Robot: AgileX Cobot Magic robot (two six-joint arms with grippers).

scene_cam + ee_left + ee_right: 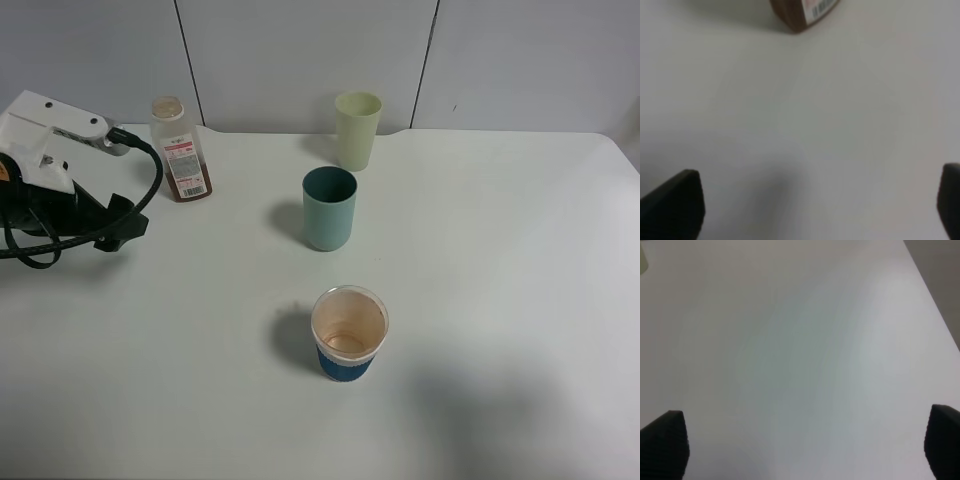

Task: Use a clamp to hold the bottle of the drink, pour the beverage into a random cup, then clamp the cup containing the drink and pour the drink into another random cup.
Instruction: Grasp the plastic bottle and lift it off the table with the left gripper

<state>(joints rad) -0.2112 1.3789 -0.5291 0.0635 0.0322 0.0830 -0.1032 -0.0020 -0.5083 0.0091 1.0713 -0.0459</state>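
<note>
The clear bottle (181,150) with a white and red label stands capless at the table's back left, brown beverage (188,186) in its lower part. Its base shows in the left wrist view (802,12). The pale yellow-green cup (357,130) stands at the back centre; a little of its inside shows. The teal cup (329,208) stands just in front of it. My left arm (50,165) is in motion left of the bottle, and its gripper (815,210) is open, empty and short of the bottle. My right gripper (805,445) is open and empty over bare table.
A wide paper cup with a blue base (348,333) stands front of centre, brown-stained inside. Black cables (100,235) loop beside the left arm. The white table's right edge (935,300) shows in the right wrist view. The right arm is outside the exterior view.
</note>
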